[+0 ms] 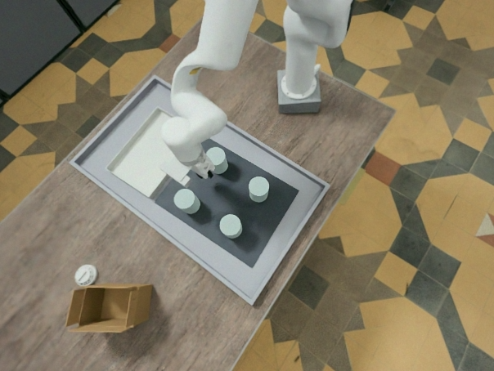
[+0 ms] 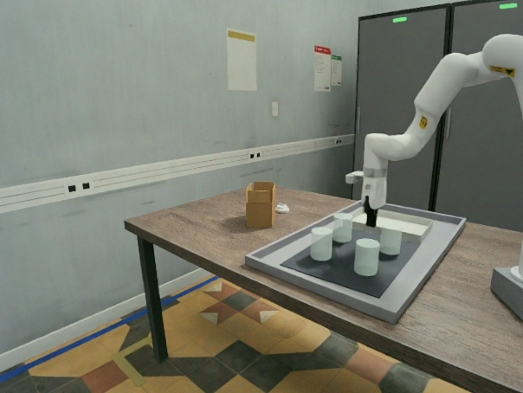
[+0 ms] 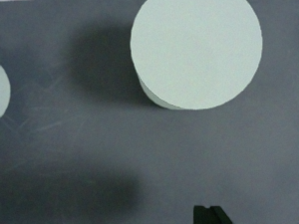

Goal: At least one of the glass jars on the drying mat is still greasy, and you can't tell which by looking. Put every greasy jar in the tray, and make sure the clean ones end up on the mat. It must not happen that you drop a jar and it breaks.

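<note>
1. Nearest in the exterior view: wooden table (image 1: 53, 241) (image 2: 199, 216), bearing a grey rimmed base (image 1: 255, 286) (image 2: 320, 286).
2. Dark drying mat (image 1: 249, 253) (image 2: 346, 274) (image 3: 239, 148) lies within the base. Four pale, upright glass jars stand on it, apart from one another.
3. Closest, front jar (image 1: 258, 189) (image 2: 367, 257); to its left in the exterior view, outer jar (image 1: 231, 225) (image 2: 321, 243) (image 3: 3, 91).
4. Behind them: arm-side jar (image 1: 217, 160) (image 2: 390, 240) and box-side jar (image 1: 186, 201) (image 2: 343, 227) (image 3: 196, 51). Grease cannot be judged by eye.
5. Gripper (image 1: 208, 175) (image 2: 371, 222) (image 3: 211, 215): pointing down above the mat between the two rear jars, fingers clenched together, grasping nothing.
6. Cream tray (image 1: 128, 178) (image 2: 422, 235) adjoins the mat on the base; no jar inside.
7. Beyond, on the table: open cardboard box (image 1: 140, 306) (image 2: 260, 215), white round item (image 1: 86, 275) (image 2: 282, 209) just beside it.
8. Farthest: grey wall (image 2: 130, 86) and dark cabinets (image 1: 37, 41) (image 2: 398, 86).
</note>
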`<state>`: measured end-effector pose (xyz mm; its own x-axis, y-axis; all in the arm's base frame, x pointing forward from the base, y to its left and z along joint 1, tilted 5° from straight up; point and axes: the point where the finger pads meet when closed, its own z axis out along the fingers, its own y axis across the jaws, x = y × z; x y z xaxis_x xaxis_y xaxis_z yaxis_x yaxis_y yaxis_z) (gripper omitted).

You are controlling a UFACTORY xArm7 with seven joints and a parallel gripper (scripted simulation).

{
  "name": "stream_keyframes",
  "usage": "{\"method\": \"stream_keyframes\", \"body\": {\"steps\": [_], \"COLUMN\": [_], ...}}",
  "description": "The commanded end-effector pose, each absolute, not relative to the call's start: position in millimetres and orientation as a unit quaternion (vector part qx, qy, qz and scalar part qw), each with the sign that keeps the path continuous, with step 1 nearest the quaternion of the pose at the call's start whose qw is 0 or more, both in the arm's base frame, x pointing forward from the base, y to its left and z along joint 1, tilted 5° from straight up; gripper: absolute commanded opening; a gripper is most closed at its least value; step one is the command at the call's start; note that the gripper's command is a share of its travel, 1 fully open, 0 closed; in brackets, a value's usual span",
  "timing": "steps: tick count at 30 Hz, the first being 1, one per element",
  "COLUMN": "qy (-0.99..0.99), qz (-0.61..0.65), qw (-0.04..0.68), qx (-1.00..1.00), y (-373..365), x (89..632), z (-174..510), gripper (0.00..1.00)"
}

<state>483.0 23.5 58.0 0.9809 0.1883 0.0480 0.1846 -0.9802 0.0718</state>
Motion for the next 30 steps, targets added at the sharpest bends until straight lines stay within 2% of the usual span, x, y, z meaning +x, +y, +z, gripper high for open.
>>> {"method": "stream_keyframes", "body": {"steps": [1, 13, 25, 30], "qy": [0.094, 0.094, 0.094, 0.094], "qz": [0.029, 0.029, 0.029, 0.029], "qw": [0.033, 0.033, 0.033, 0.033], "qx": [0.995, 0.995, 0.995, 0.995], "y": [23.7, 23.7, 28.4, 44.2], "x": [484.3, 484.3, 479.4, 475.7], "z": [59.4, 59.4, 135.5, 134.3], "gripper": [0.0, 0.0, 0.0, 0.0]}}
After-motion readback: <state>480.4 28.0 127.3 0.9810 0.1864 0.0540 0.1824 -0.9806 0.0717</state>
